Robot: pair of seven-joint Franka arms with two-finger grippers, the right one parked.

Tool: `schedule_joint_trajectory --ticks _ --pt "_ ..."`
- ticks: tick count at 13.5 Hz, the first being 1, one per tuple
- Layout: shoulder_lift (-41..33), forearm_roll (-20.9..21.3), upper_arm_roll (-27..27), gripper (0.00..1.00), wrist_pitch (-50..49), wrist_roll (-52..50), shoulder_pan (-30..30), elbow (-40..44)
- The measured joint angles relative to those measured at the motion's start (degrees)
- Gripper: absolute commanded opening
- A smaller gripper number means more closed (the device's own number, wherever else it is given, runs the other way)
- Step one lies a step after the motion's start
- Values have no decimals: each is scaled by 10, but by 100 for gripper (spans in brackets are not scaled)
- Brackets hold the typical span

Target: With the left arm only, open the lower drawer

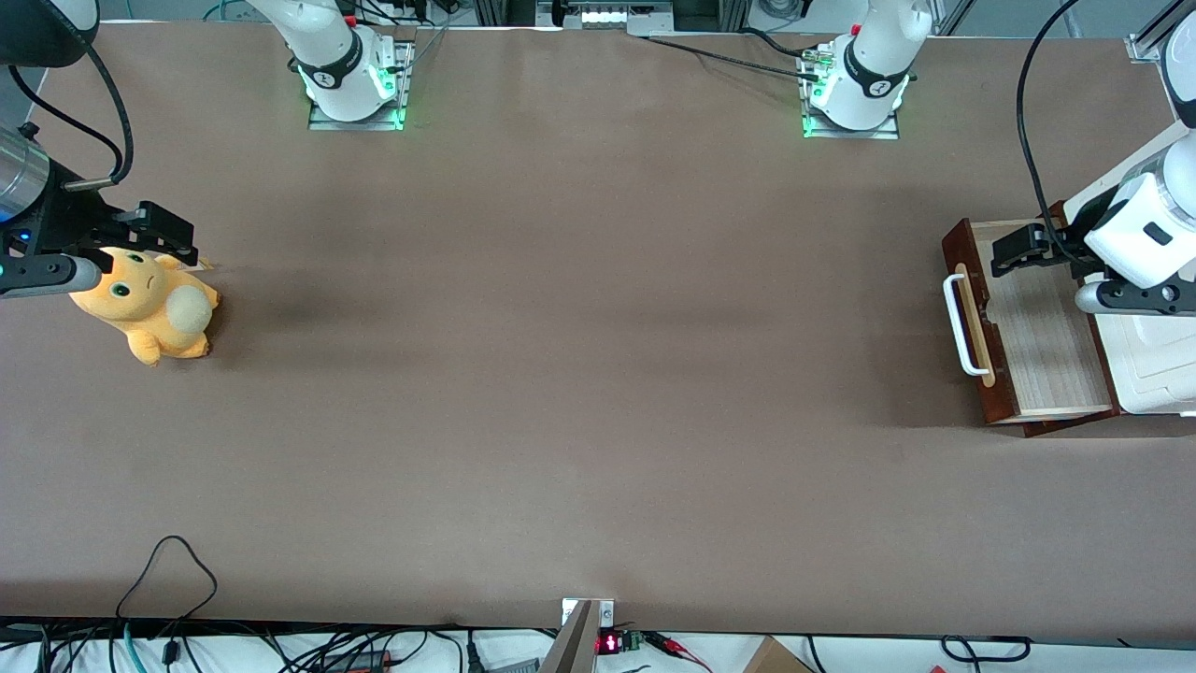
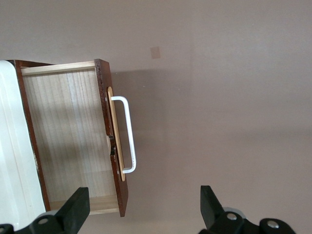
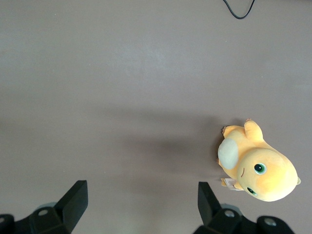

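Drawer: pulled out, interior exposed; handle at 9 o'clock. Claw: released, empty, above the drawer since pulling looks finished.

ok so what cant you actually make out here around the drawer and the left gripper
- Cabinet: cut off by the front view's edge, and the left arm covers part of it.
- Lower drawer: the end of its inside farthest from the front camera sits under the gripper; the drawer is pulled out.
- Gripper: open, only fingertips show in the wrist view.
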Motion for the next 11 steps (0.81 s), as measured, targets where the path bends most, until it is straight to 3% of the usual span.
schedule_joint_trajectory --ticks 11 --pt "-2 -14 0 100 3 0 -3 0"
